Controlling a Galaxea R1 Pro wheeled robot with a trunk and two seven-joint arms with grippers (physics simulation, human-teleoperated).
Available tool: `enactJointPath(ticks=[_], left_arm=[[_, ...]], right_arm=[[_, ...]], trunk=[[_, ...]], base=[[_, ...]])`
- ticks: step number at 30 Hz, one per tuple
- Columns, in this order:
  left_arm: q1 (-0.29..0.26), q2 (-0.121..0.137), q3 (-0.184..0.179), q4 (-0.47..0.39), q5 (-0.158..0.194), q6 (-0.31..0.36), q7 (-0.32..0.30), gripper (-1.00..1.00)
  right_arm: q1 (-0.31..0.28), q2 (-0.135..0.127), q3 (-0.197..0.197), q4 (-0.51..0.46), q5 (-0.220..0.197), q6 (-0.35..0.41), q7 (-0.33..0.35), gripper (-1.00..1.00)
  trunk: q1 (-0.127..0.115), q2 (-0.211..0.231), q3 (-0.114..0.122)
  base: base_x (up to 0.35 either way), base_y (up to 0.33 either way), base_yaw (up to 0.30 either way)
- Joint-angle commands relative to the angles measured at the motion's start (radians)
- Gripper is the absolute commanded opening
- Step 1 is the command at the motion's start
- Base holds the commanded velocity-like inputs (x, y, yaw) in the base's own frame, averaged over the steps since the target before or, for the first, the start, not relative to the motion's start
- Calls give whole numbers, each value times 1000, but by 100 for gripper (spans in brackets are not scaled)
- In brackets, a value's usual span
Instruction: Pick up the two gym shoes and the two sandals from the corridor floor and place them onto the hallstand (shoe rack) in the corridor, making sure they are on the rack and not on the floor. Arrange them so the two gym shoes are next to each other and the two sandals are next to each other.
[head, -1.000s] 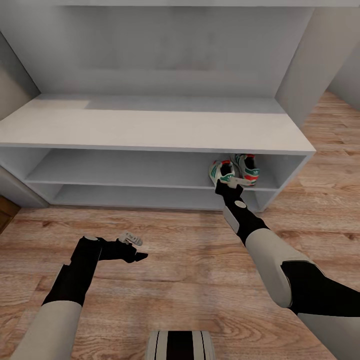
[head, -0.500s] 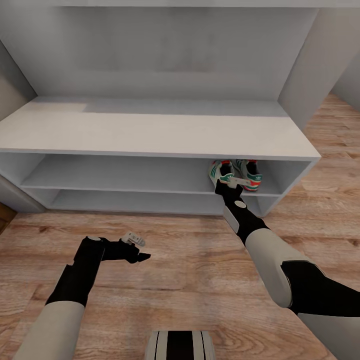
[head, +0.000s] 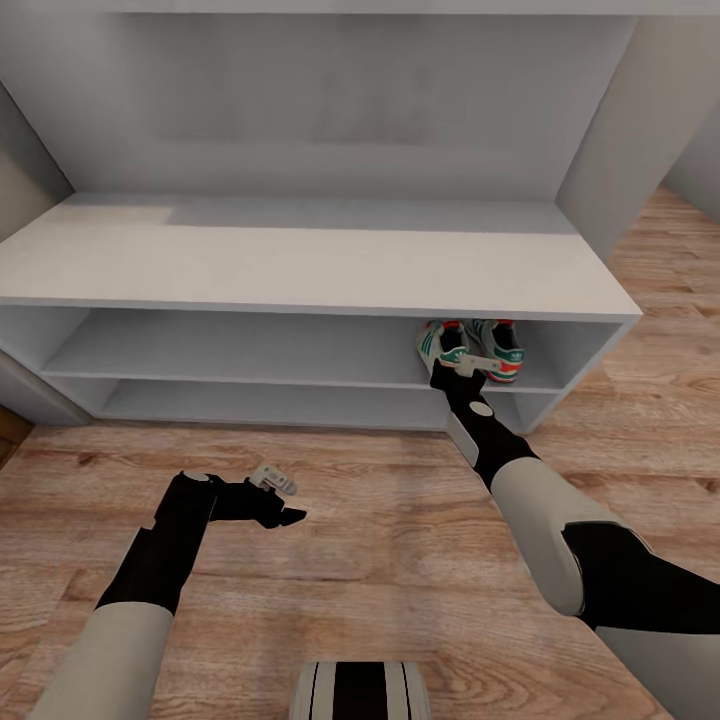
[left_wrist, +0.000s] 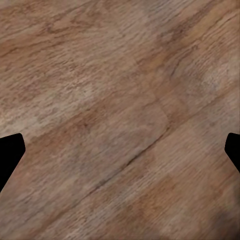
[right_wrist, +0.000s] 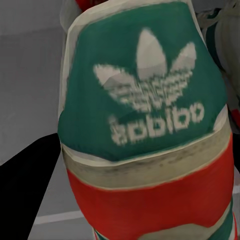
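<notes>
Both gym shoes stand side by side at the right end of the upper shelf of the hallstand (head: 300, 262). My right gripper (head: 467, 364) is shut on the heel of the left gym shoe (head: 438, 343), beside the other gym shoe (head: 500, 346). In the right wrist view the held shoe's green and red heel (right_wrist: 145, 115) is very close, with a black finger (right_wrist: 25, 190) beside it and the second shoe (right_wrist: 226, 30) behind. My left gripper (head: 288, 501) hangs open low over the corridor floor (head: 380, 560), with bare planks (left_wrist: 120, 100) between its fingers. The sandals are out of view.
The hallstand's flat top, the left part of its upper shelf and its lower shelf (head: 260, 398) hold nothing. A grey wall panel (head: 620, 130) rises at the right of the rack. My base (head: 360, 690) shows at the bottom.
The whole view shifted slightly at first, then held still. My left gripper has crept a little to the right and lower. The right gripper stays on the gym shoe's heel at the shelf.
</notes>
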Motion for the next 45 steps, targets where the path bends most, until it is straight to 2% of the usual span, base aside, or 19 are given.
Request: enactJointPath(ticks=[1,15,26,36,45], left_arm=[[0,0,0,0,0,0,0,100],[0,-10,-2,1,-1,0,0,100],[0,-11,-2,0,-1,1,0,100],[0,-26,-5,0,-2,5,2,100],[0,-33,-52,0,-2,10,19,100]], right_arm=[[1,0,0,5,-10,-1,-1,-100],[3,-2,-4,4,-11,-4,-1,-100],[5,-14,-2,4,-10,-4,-1,-100],[5,-42,-2,4,-10,-5,-1,-100],[6,-62,-2,5,-11,-5,-1,-100]], trunk=[[0,0,0],[0,0,0],[0,0,0],[0,0,0],[0,0,0]], base=[[0,0,0],[102,0,0],[11,0,0],[0,0,0],[116,0,0]])
